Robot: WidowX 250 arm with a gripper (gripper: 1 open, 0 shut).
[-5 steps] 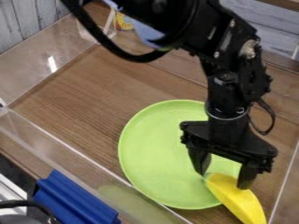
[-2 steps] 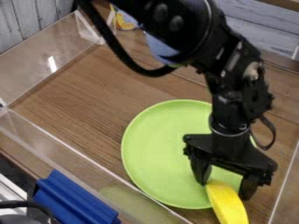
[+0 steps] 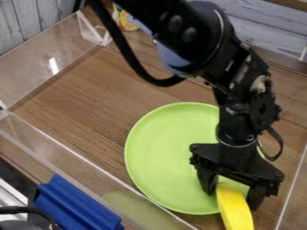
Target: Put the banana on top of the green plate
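Open jaws around one end of a banana at the edge of a green plate

A black, jointed robot arm (image 3: pixel 238 85) reaches in from the top of the view and bends downward at the right. Its jaws point down over the lower right part of a large, round, lime-green plate (image 3: pixel 168 162). They are released and spread apart, with the upper end of a yellow banana (image 3: pixel 235 212) in the gap between them; whether either side touches it, I cannot tell. The banana slants down from the plate's lower right edge, and its lower part extends beyond the rim toward the bottom of the view. Whether its upper end rests on the plate or is above it is unclear.

The plate lies flat on a brown wood-grain desk (image 3: pixel 90 94). A transparent panel (image 3: pixel 84 171) runs diagonally along the lower left side. Beyond it, in the bottom left corner, is a ribbed blue object (image 3: pixel 74 208), with a black cable (image 3: pixel 27 209) beside it. Another black cable (image 3: pixel 126 58) loops beside the upper arm. Gray wooden planks (image 3: pixel 36 20) stand in the top left corner, and a small yellow item (image 3: pixel 127 20) is partly visible near the top, left of the arm.
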